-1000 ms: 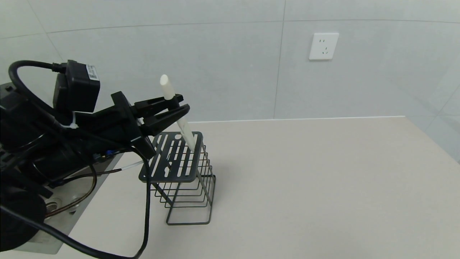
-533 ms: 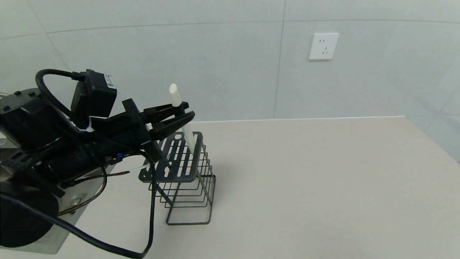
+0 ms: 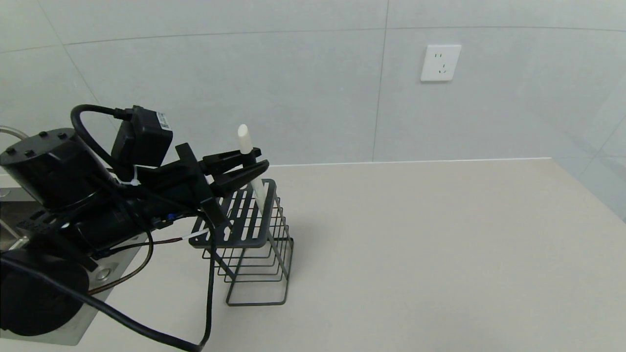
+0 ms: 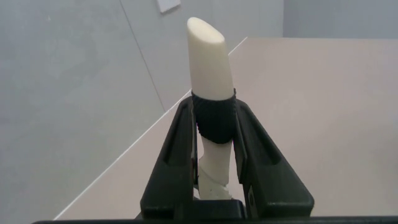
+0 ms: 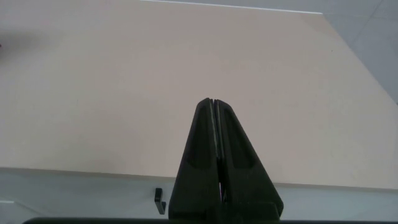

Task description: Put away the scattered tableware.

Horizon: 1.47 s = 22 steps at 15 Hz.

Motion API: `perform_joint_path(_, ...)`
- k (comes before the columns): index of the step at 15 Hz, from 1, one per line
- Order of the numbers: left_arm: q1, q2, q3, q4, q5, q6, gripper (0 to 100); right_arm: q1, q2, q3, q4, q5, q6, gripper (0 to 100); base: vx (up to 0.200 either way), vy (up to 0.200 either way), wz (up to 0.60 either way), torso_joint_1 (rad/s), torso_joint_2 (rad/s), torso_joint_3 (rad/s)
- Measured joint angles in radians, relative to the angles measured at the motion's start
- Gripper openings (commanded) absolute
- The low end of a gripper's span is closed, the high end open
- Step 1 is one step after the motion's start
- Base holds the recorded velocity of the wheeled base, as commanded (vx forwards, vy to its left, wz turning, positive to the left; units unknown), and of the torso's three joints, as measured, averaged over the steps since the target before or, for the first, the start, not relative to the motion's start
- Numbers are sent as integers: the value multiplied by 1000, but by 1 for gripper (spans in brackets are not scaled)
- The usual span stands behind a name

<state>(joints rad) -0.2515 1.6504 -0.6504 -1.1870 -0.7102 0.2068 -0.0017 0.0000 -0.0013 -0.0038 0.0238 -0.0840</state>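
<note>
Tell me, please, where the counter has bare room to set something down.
The counter is bare from the rack to its right edge and back to the wall. Crowded at left: the left gripper holds a utensil in the rack, beside the sink.

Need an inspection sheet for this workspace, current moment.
Surface: beige countertop, smooth.
Job's things: dark wire rack with a slotted top, upright on the counter; white-handled utensil tilted, lower end down in the rack.
Clutter: nothing seen.
Grippers: left gripper shut on the utensil's handle above the rack; right gripper shut, holding nothing, over the counter.
Cables: black cable loops off the left arm; another hangs beside the rack.
Surroundings: tiled wall with white outlet; sink at the robot's left.
</note>
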Motion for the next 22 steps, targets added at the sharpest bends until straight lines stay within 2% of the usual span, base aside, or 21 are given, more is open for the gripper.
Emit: perform_joint_path(22,0,55,53,-41,6,0,0,0,0,0,0,0,0,0,0,0,0,0,0,0)
